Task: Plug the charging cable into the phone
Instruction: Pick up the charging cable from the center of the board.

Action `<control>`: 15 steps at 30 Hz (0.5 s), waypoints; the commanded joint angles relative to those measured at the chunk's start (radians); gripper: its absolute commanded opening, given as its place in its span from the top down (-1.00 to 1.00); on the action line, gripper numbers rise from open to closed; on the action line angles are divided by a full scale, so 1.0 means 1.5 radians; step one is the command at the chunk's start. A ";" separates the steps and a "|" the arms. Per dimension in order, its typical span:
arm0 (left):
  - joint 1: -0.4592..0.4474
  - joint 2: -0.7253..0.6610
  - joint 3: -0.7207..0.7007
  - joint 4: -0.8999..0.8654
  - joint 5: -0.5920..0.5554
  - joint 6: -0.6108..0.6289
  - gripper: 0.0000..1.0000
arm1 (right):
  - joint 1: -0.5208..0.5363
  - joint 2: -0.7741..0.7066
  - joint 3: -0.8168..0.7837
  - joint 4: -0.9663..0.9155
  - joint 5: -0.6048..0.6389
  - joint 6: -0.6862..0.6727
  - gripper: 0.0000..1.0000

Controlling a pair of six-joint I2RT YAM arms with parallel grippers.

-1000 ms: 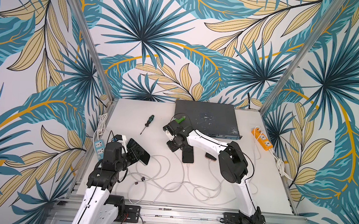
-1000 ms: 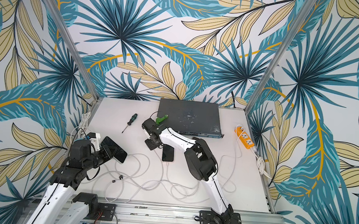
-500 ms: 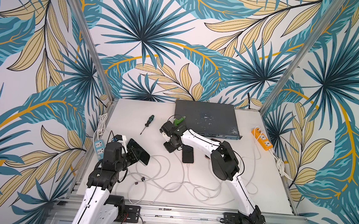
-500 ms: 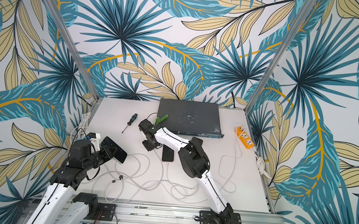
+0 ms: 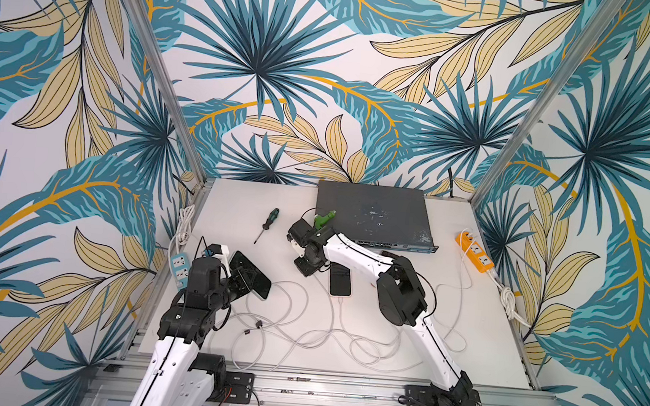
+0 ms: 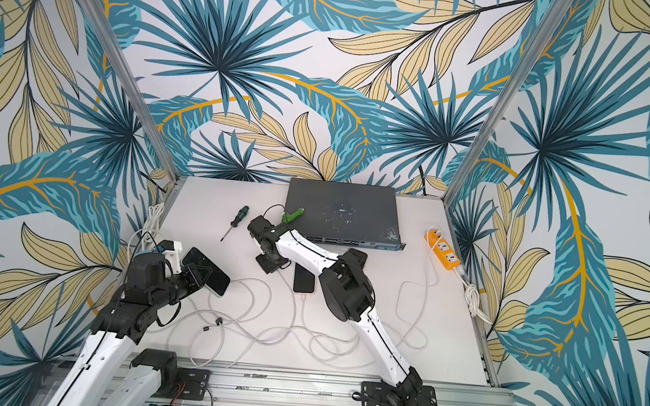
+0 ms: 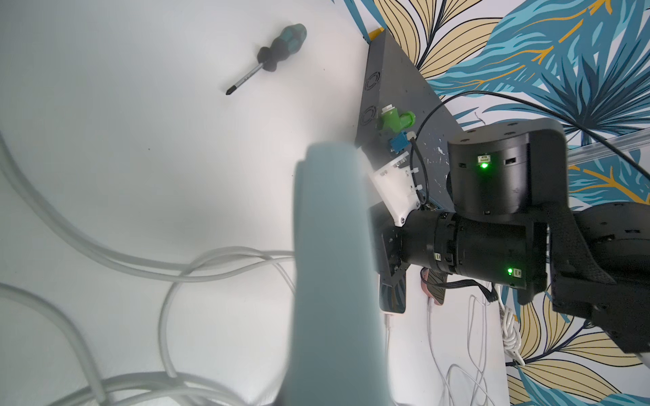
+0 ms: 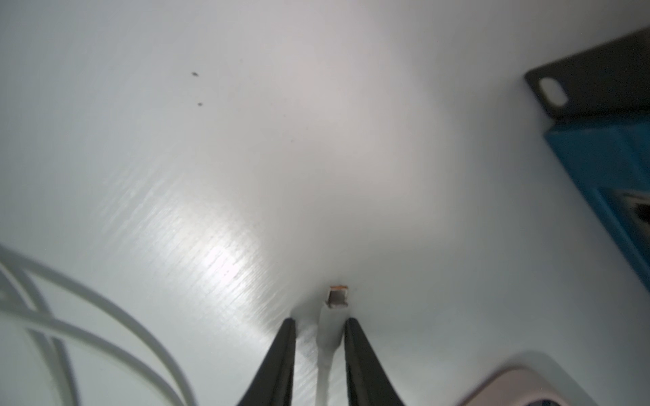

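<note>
My left gripper (image 5: 244,281) is shut on a black phone (image 5: 256,274), held off the table at the left with its screen tilted up. In the left wrist view that phone (image 7: 334,281) is a blurred grey slab that hides the fingers. My right gripper (image 5: 306,268) points down at the table's middle. In the right wrist view its black fingertips (image 8: 319,321) straddle the white plug (image 8: 330,330) of the charging cable (image 5: 305,329). One finger touches the plug; a narrow gap shows at the other. The plug's metal tip (image 8: 338,297) sticks out past the fingertips.
A second phone (image 5: 340,279) lies flat beside my right gripper with a white cable in its near end. A screwdriver (image 5: 267,223), a dark grey switch box (image 5: 370,211), an orange power strip (image 5: 476,251) and a pale blue one (image 5: 180,270) ring the table. White cable loops cover the front.
My right arm's elbow has swung left and its gripper has edged left over the table, with the jaws drawn narrower. The left arm and the held phone have not moved.
</note>
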 commanded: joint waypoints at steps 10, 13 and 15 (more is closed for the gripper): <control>0.005 -0.005 0.003 0.026 0.002 0.012 1.00 | 0.006 0.038 0.008 -0.071 0.043 0.000 0.71; 0.005 -0.004 0.001 0.028 0.003 0.011 1.00 | 0.007 0.039 0.015 -0.078 0.056 -0.002 0.86; 0.005 -0.004 0.001 0.026 0.002 0.012 1.00 | 0.007 0.038 0.018 -0.078 0.058 -0.004 1.00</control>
